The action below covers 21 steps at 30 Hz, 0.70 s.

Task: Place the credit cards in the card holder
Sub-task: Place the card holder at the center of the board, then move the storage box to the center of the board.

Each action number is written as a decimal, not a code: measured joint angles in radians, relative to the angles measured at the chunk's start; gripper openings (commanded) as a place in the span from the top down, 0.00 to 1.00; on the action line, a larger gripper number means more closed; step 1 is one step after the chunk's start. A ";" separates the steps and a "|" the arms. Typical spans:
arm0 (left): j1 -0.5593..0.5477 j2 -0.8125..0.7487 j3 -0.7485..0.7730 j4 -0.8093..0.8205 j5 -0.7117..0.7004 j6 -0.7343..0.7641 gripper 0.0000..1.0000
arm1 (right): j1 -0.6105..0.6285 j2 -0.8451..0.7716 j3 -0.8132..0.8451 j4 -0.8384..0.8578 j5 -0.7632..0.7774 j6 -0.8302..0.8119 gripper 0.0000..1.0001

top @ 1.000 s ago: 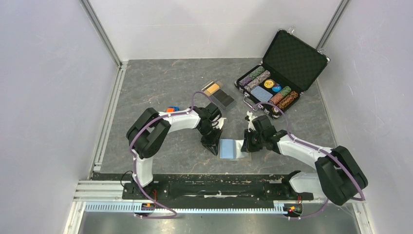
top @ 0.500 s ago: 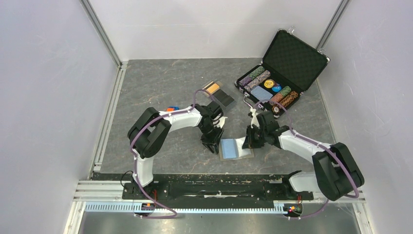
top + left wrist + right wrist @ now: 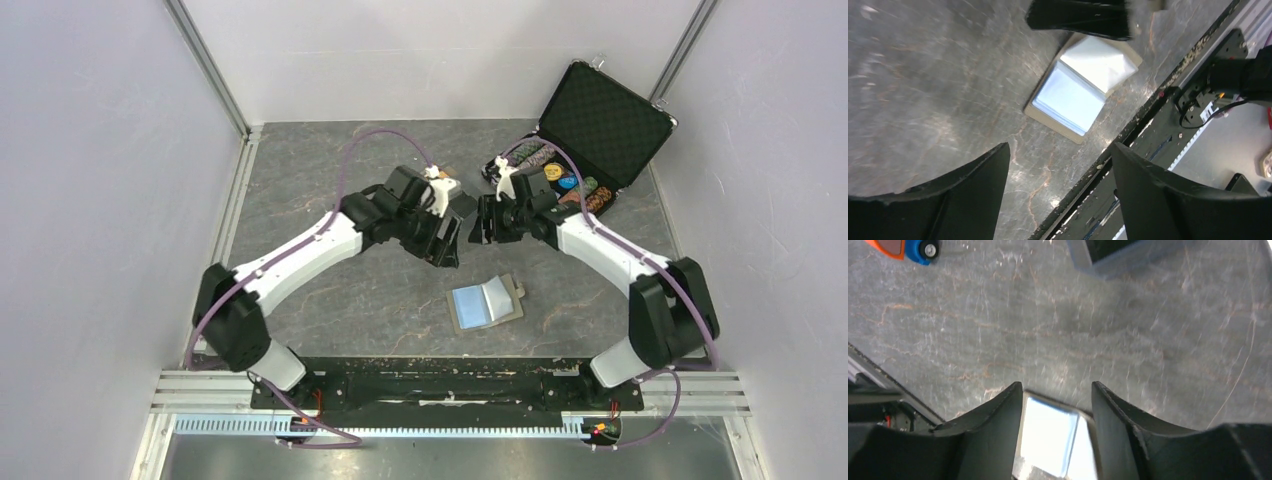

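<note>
The card holder (image 3: 485, 303) lies spread open on the table near the front, pale blue-grey inside facing up. It also shows in the left wrist view (image 3: 1083, 87) and between my right fingers (image 3: 1053, 435), well below them. My left gripper (image 3: 445, 240) hangs open and empty behind the holder (image 3: 1060, 146). My right gripper (image 3: 480, 222) is also open and empty beside it (image 3: 1057, 385). The credit cards are mostly hidden behind my left wrist. Black cards (image 3: 1105, 246) show inside the clear tray (image 3: 1128, 260).
An open black poker-chip case (image 3: 600, 120) stands at the back right, just behind my right arm. A small orange and blue object (image 3: 903, 247) lies on the table to the left. The black front rail (image 3: 1128, 135) runs close to the holder.
Both grippers let go of the card holder, opened, lifted and swung back toward the far middle of the table. The holder stayed lying open.
</note>
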 measured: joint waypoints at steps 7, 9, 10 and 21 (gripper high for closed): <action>0.066 -0.183 -0.023 0.072 -0.053 0.006 0.00 | -0.005 0.230 0.198 -0.011 0.019 0.018 0.16; 0.076 -0.221 -0.037 0.095 -0.059 0.006 0.00 | -0.016 0.291 0.252 -0.013 0.029 0.034 0.16; 0.079 -0.236 -0.044 0.105 -0.059 0.006 0.00 | -0.023 0.317 0.275 -0.014 0.036 0.043 0.15; 0.079 -0.265 -0.103 0.135 -0.050 -0.006 0.00 | -0.110 0.565 0.526 -0.056 0.123 0.089 0.40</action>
